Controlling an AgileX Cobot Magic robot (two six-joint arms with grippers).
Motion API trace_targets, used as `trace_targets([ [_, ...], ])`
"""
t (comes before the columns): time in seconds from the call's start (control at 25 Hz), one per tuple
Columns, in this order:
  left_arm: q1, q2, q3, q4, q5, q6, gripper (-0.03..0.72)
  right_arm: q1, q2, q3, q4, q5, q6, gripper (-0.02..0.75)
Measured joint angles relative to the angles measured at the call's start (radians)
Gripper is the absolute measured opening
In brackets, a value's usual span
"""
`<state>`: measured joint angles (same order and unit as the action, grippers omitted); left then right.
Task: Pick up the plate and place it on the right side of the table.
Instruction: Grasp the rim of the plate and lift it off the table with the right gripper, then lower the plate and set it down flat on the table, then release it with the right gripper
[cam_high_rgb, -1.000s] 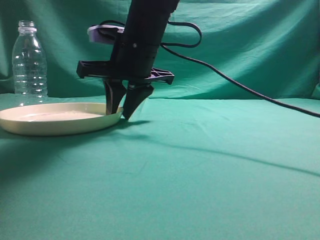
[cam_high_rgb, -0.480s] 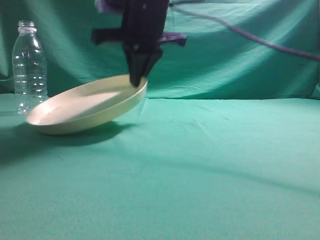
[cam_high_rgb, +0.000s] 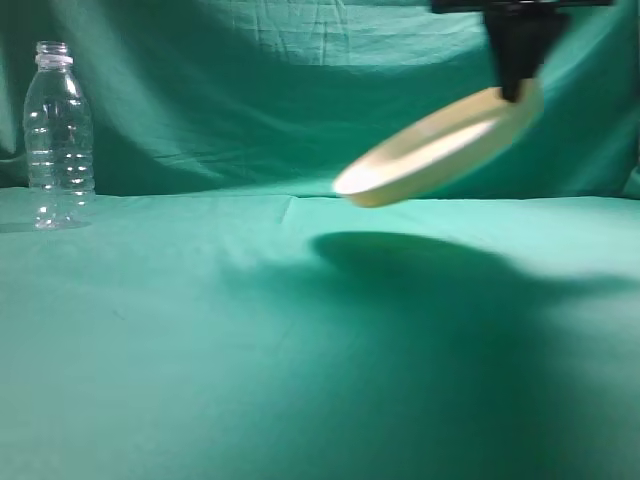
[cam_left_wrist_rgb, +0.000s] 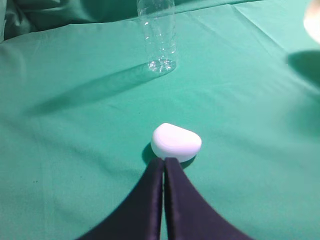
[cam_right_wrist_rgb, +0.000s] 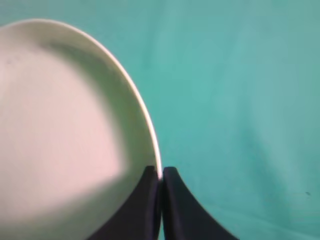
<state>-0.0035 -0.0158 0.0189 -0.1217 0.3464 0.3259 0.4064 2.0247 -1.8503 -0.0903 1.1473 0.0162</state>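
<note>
Plate (cam_high_rgb: 437, 148) aloft right of centre, tilted, clear of the table (cam_high_rgb: 200, 350). Pinched at its upper rim by right gripper (cam_right_wrist_rgb: 161, 172). Left gripper (cam_left_wrist_rgb: 164, 161) closed, empty, beside white lump (cam_left_wrist_rgb: 176, 142); bottle (cam_high_rgb: 59, 135) far left.

Clear plastic bottle (cam_high_rgb: 59, 136), upright and capless, at far left before the draped green backdrop (cam_high_rgb: 250, 90); small white rounded object (cam_left_wrist_rgb: 176, 142) lying nearer, well apart from the bottle.
</note>
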Motion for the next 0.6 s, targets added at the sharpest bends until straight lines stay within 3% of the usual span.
trace_targets([
  [0.28, 0.000, 0.000, 0.000, 0.000, 0.000, 0.000, 0.000, -0.220, -0.140, 0.276, -0.010, -0.107, 0.001, 0.000],
  [0.6, 0.000, 0.000, 0.000, 0.000, 0.000, 0.000, 0.000, -0.287, -0.133, 0.455, -0.008, -0.233, 0.001, 0.000],
])
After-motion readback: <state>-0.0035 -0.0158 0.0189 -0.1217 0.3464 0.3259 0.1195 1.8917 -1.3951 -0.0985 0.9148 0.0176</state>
